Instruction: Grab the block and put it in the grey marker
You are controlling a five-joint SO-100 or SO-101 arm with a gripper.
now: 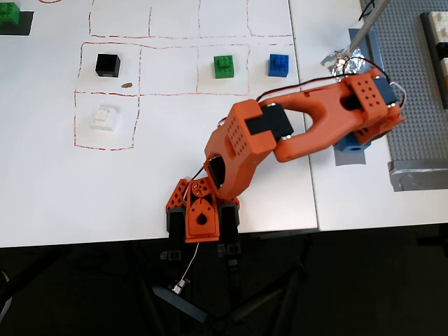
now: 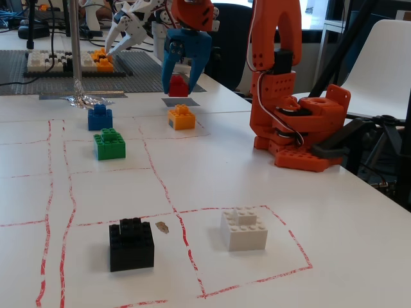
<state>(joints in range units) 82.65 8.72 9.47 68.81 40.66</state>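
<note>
In the fixed view the red block (image 2: 178, 86) is at the far side of the table, on or just above the grey marker (image 2: 181, 102). My blue-fingered gripper (image 2: 185, 78) points down over it. Its jaws are closed on both sides of the block and hold it. In the overhead view the orange arm hides the block. Only a bit of the blue gripper (image 1: 351, 145) and an edge of the grey marker (image 1: 348, 158) show at the right.
An orange brick (image 2: 182, 117) sits just in front of the marker. Blue (image 1: 278, 65) and green (image 1: 224, 66) bricks, a black brick (image 1: 107, 66) and a white brick (image 1: 103, 117) lie in red-lined squares. A grey studded baseplate (image 1: 413, 105) lies at the right, and a metal pole (image 2: 76, 51) stands nearby.
</note>
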